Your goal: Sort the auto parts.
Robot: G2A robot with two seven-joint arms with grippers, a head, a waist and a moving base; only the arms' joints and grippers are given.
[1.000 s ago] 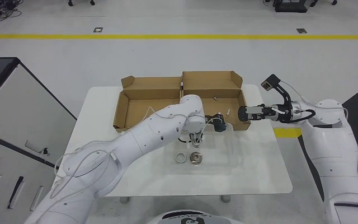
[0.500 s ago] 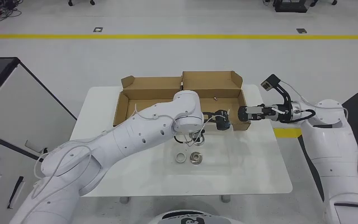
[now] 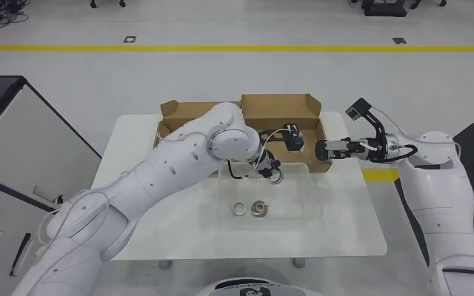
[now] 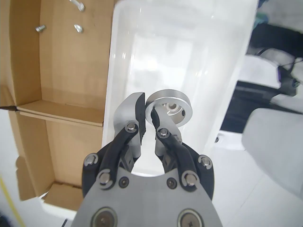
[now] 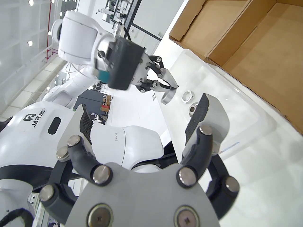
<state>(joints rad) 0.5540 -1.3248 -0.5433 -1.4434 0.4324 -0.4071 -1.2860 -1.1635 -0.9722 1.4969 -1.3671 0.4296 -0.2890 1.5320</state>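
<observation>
the left claw [image 4: 148, 111] is closed on a metal ring [image 4: 171, 94]. one finger [image 4: 141, 112] presses on the outside of the ring's wall and the other sits inside the hole, so the wall is pinched between them. the ring hangs in the air, a little tilted, over a clear tray [image 4: 180, 36] that stands on the white table [image 3: 355, 214]. in the top view this claw is just in front of the front wall of the right cardboard box [image 3: 281, 118], near its middle.

a bit nearer to the robot, two more parts lie on the white surface: a second ring [image 3: 238, 209] and, just beside it, a flanged hub [image 3: 258, 209]. they are close to each other but not touching. i cannot tell for sure if they lie inside the clear tray or next to it.

the right claw [image 5: 144, 105] is open, its fingers wide apart with nothing between them. it is at the right end of the right cardboard box, near the front corner, apart from the left claw and pointing toward it.

the right cardboard box is open and has three small screws [image 4: 78, 28] on its floor. the left cardboard box [image 3: 196, 140] stands side by side with it, touching, and it is open too. its floor is partly hidden by the left arm.
</observation>
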